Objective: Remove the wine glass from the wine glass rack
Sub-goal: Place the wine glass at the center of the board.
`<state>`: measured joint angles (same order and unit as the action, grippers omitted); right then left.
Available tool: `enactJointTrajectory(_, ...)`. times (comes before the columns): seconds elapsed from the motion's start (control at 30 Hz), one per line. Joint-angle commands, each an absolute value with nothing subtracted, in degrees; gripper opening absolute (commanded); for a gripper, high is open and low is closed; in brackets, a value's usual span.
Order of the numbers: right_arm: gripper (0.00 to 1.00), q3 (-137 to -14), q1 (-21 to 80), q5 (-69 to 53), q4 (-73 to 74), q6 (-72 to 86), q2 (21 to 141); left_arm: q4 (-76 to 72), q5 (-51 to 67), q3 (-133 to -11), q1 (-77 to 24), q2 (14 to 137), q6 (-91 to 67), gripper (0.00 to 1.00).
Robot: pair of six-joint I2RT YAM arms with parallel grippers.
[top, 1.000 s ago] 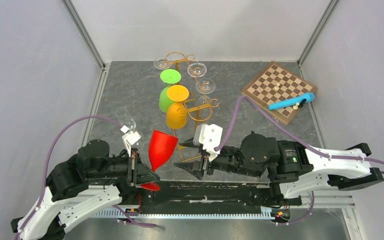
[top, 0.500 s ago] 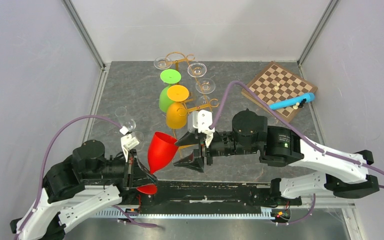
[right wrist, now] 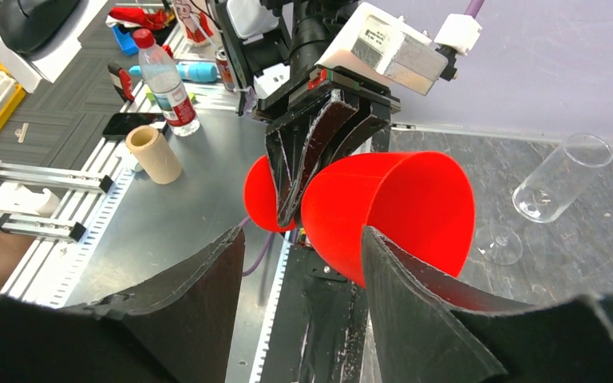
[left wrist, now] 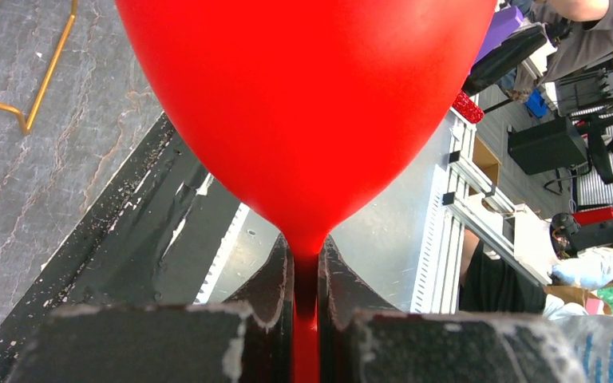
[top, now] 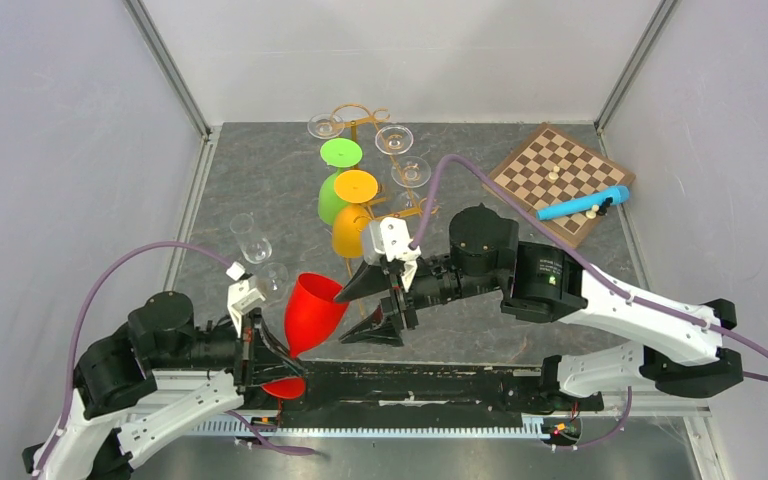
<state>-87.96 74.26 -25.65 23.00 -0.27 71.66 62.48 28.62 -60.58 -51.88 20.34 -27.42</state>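
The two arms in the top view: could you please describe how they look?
The left arm and right arm each have white base links, black motor housings and a trailing purple cable. The left pincer and right pincer have black wedge-shaped fingers under white cameras.

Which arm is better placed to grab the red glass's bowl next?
Right, probably. The right hand is open and sits close beside the bowl of the red glass, while the left hand is shut on its stem.
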Motion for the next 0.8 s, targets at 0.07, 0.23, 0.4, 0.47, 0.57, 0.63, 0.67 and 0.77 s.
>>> enactJointTrajectory(0.07,0.58,-90.58,73.18,-28.83,17.90,2.10,72.21,62.61,31.12,-60.82,-52.12,18.73,-23.82,0.02)
enactJointTrajectory(0.23,0.58,-90.88,72.95,-29.09,17.59,3.15,73.82,62.93,31.11,-60.67,-52.12,17.90,-23.90,0.02)
enactJointTrajectory(0.4,0.58,-90.96,72.87,-29.10,17.27,4.01,74.96,62.93,31.03,-60.97,-52.12,17.13,-24.08,0.02)
enactJointTrajectory(0.47,0.58,-91.05,72.87,-29.74,17.01,4.37,75.41,62.94,30.97,-61.25,-52.12,16.73,-24.08,0.02)
enactJointTrajectory(0.57,0.58,-90.99,72.92,-31.02,16.83,4.85,75.93,62.91,30.85,-61.43,-52.12,16.19,-24.25,0.02)
enactJointTrajectory(0.63,0.57,-90.88,72.87,-31.84,16.75,5.13,76.23,62.97,30.70,-61.44,-52.12,16.08,-24.43,0.02)
enactJointTrajectory(0.67,0.57,-90.79,72.87,-32.14,16.77,5.25,76.42,62.93,30.58,-61.44,-52.12,15.87,-24.48,0.02)
enactJointTrajectory(0.77,0.54,-90.88,72.86,-33.92,16.61,5.84,76.91,62.93,29.89,-61.52,-52.12,15.82,-24.80,0.02)
